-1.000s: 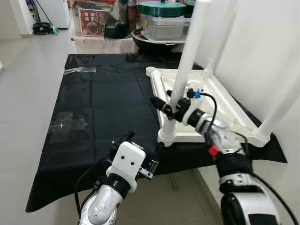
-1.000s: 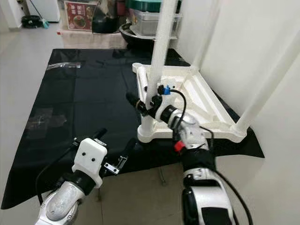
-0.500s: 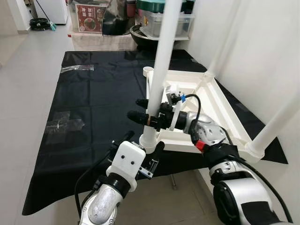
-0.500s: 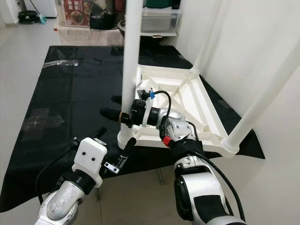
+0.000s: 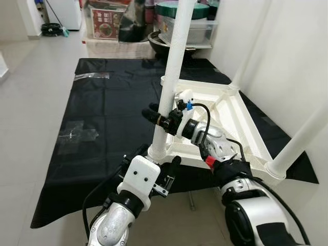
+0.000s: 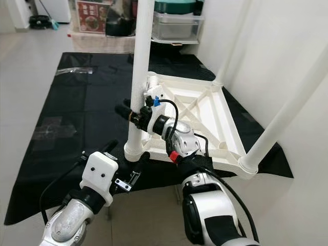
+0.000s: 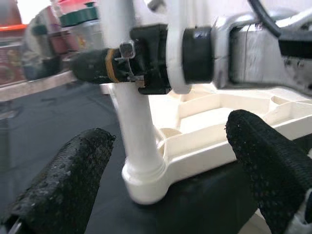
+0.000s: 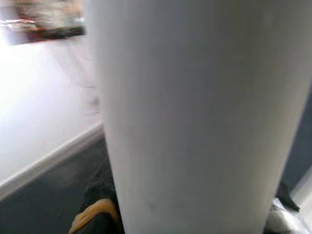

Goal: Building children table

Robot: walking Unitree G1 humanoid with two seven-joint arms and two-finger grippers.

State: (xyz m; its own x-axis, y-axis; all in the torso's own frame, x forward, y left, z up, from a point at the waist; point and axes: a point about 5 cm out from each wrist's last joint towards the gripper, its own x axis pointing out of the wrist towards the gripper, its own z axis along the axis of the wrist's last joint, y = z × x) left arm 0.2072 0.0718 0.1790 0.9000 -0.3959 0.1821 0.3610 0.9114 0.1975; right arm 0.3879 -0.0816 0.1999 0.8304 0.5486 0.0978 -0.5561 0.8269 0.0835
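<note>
A: Two grippers in frame, left to right from the near table leg (image 5: 171,77). Left gripper (image 7: 165,180) sits low, just short of the leg's foot, fingers spread wide with nothing between them.

B: And the leg?

A: White, standing upright in the near-left corner socket of the upturned tabletop (image 5: 246,123), which lies on the black mat (image 5: 102,113). Right gripper (image 5: 163,119) is on the leg partway up, one black finger passing either side of it. Looks clamped on it, though the contact itself isn't clear; the right wrist view is just white leg, very close.

B: Step?

A: Seating or tightening that leg into its socket, I'd judge. Other legs (image 5: 300,138) already stand at the right of the frame, beyond the near leg. Next move probably calls for a firm hold and a straight push or twist down the leg's axis, left gripper steadying the foot or the frame.

B: Anything unclear?

A: Leg tops are cut off at the frame edge. Can't tell if the leg is fully home. Clutter (image 5: 184,25) behind the leg, boxes and a green-lidded tub, is too small to read.
</note>
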